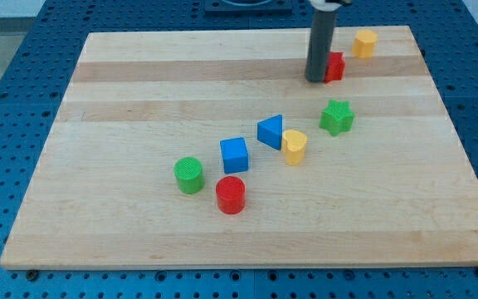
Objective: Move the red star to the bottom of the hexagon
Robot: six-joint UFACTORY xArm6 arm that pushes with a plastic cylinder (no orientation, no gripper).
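On the pale wooden board [139, 91], near its top-right corner, my tip [315, 80], a bare rod holding nothing, touches the red star's [334, 66] left side; the yellow hexagon [365, 42] sits nearby.

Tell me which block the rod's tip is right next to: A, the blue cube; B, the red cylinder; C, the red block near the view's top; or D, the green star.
C: my tip sits against the left side of the red block near the view's top, just down-left of the yellow hexagon and well apart from the other three.
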